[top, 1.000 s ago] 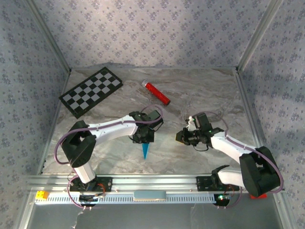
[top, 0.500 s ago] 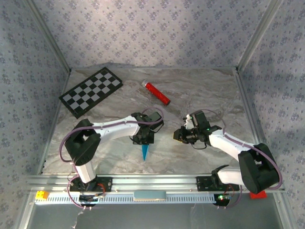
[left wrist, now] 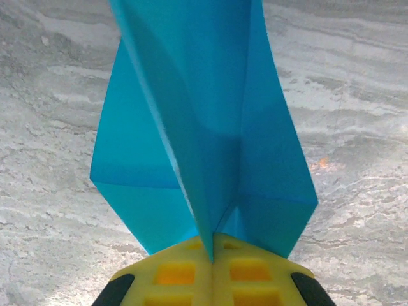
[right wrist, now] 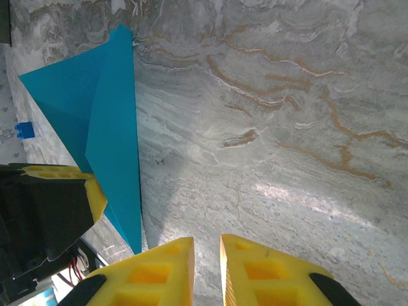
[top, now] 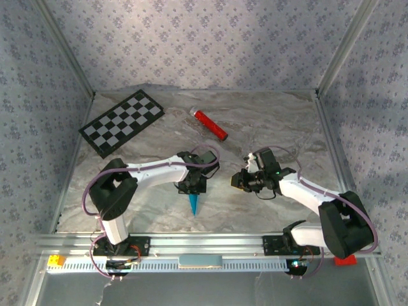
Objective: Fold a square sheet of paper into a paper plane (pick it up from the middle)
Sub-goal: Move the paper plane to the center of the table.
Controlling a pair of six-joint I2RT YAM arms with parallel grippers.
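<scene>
- Two tools work on the near side of the red cylinder (top: 210, 124), both well apart from it, above the marbled table (top: 274, 121).
- The left tool (top: 193, 186) is clamped on the paper plane (top: 194, 204). In its wrist view the yellow pads meet on the centre crease towards the narrow nose, and the wings spread out beyond them.
- The plane sits nearer the arm bases than the red cylinder, its point aimed away from the cylinder. I cannot tell whether the tip touches the table.
- The right tool (top: 239, 180) is also nearer than the cylinder and a little to its right, just beside the plane. Its jaws stand a narrow gap apart with nothing between them.
- The dart shape looks essentially folded, so the step in hand is probably tidying a wing or crease.
- To do it well, the left pinch should stay firm on the crease so the layers cannot spring apart.
- The right tool should meet one wing's edge squarely and take a single flap.
- It should press along the fold rather than drag, as paper this thin will likely buckle or tear under a sideways pull.
</scene>
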